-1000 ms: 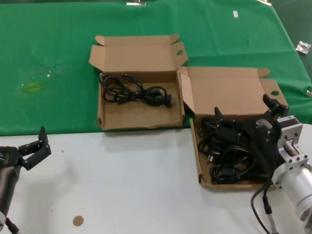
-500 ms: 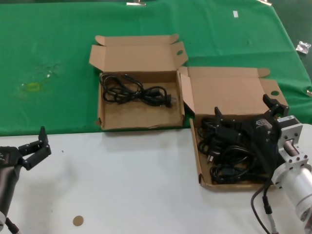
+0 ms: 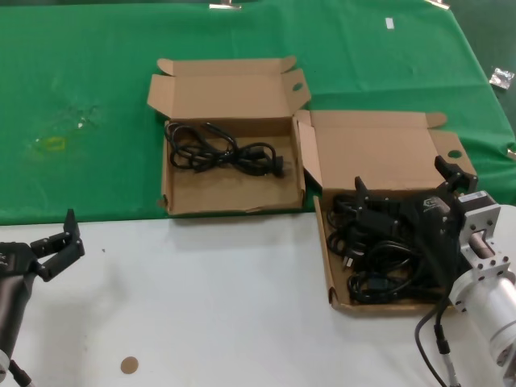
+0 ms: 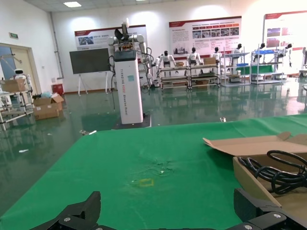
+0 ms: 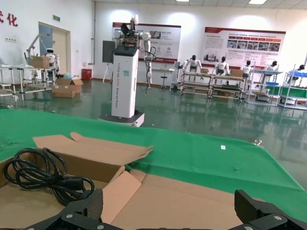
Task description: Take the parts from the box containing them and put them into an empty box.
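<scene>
The right gripper, fingers spread, hides part of the tangled parts, perhaps several cords; one cord lies in the other box. The left gripper waits open.

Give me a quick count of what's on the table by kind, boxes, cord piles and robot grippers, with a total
Cardboard boxes: 2 (left box, right box)
Groups of black power cords: 2 (single bundle in the left box, heap in the right box; cords in the heap too tangled to count)
Grippers: 2 (left gripper, right gripper)
Total: 6
</scene>
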`<action>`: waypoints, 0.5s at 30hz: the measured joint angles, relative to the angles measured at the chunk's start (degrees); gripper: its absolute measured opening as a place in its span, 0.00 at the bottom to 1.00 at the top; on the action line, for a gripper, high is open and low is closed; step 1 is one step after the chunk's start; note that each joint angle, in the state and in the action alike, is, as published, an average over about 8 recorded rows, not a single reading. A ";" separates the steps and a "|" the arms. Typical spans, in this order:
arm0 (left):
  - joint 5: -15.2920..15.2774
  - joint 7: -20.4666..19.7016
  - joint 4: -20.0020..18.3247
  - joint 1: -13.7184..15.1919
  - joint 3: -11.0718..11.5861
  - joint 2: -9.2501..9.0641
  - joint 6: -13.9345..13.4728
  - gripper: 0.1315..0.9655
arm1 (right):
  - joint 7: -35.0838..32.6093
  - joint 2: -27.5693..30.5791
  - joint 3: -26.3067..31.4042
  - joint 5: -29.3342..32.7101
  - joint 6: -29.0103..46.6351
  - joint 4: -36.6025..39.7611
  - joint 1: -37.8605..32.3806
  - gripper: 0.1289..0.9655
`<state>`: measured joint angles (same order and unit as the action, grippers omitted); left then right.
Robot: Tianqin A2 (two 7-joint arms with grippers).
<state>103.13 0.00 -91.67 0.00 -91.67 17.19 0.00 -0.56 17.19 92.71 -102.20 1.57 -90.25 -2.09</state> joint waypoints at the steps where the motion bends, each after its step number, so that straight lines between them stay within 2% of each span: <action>1: 0.00 0.00 0.00 0.00 0.00 0.00 0.00 1.00 | 0.00 0.00 0.00 0.00 0.00 0.00 0.00 1.00; 15: 0.00 0.00 0.00 0.00 0.00 0.00 0.00 1.00 | 0.00 0.00 0.00 0.00 0.00 0.00 0.00 1.00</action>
<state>103.13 0.00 -91.67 0.00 -91.67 17.19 0.00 -0.56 17.19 92.71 -102.20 1.57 -90.25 -2.09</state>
